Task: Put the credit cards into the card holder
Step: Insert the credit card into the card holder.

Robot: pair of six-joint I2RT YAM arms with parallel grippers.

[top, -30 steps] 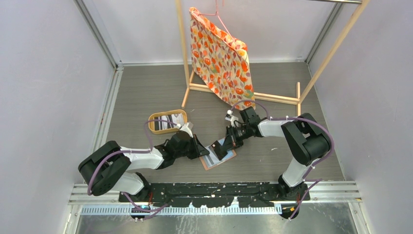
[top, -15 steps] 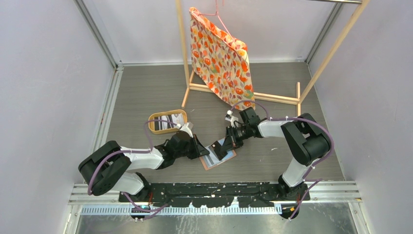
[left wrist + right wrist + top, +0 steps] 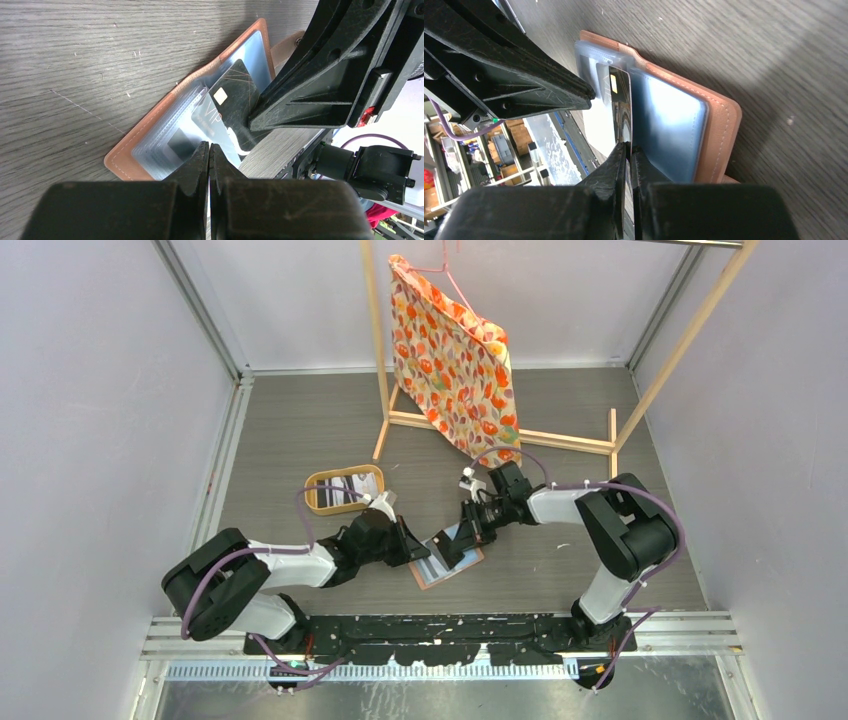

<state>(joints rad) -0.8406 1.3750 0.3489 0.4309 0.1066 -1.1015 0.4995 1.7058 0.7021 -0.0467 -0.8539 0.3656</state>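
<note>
Salmon leather marks the card holder [image 3: 441, 578] in the top view. It lies open on the table between the two arms, with the left gripper [image 3: 415, 550] on its left side and the right gripper [image 3: 459, 540] over its far end. Further back, the oval wooden tray [image 3: 312, 492] holds more credit cards [image 3: 346, 496], striped light and dark, so most of the job looks to be ahead.

From the left wrist, the left jaws are pressed together, their tips down on the clear sleeves at the holder's near edge. This looks like steadying, but I cannot tell whether a sleeve is pinched. A black card [image 3: 234, 92] with a gold chip lies slantwise over the sleeves, with its lower end at the mouth of a pocket. The grey part beside it is the same card, seen through a clear sleeve.

From the right wrist, the right jaws are nearly closed, pinching the black card edge-on by its rear end. Its chip end points in among the sleeves. I judge this card partly entered and not yet seated. It has yet to be pushed home and released, and the tray cards remain to be fetched.
</note>
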